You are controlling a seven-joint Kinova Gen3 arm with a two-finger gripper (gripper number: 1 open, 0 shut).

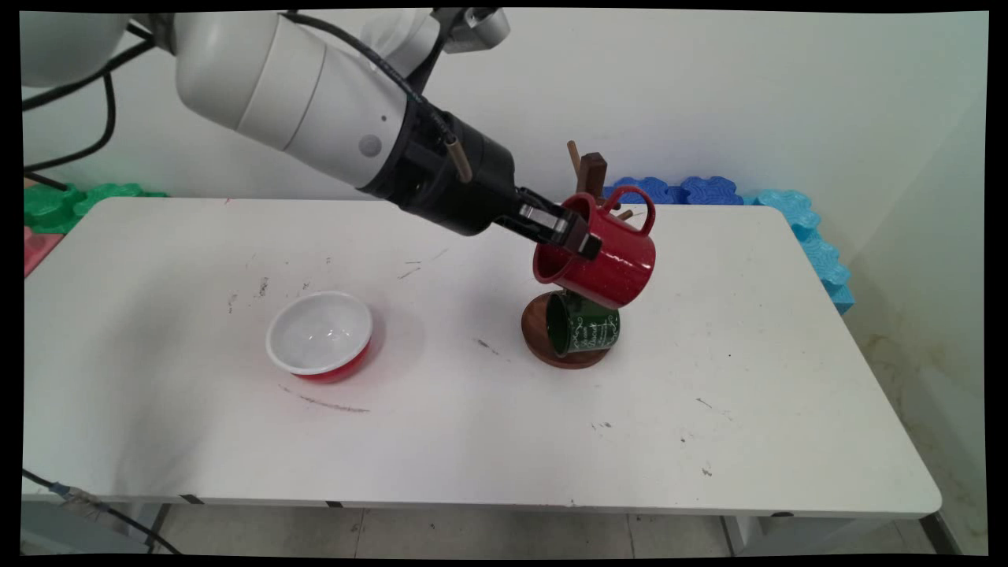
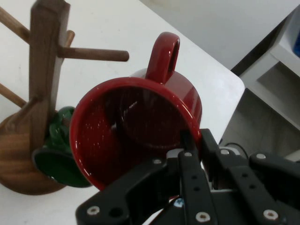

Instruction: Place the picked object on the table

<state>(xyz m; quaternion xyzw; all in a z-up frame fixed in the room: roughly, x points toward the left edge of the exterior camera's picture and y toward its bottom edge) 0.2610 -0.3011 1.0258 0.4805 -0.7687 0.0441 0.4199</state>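
I hold one red mug (image 1: pixel 602 256) off the table (image 1: pixel 472 441), right of centre, beside the rack (image 1: pixel 591 177).

Left to right: one red bowl (image 1: pixel 320 335) sits lower left, untouched; my gripper (image 1: pixel 579 236) comes in from upper left, its jaws pinching the mug's rim, one finger inside and one outside, so the mug hangs tilted, mouth toward me, handle up near a peg. One green mug (image 1: pixel 584 327) hangs low on the rack. Two mugs, one bowl, one rack.
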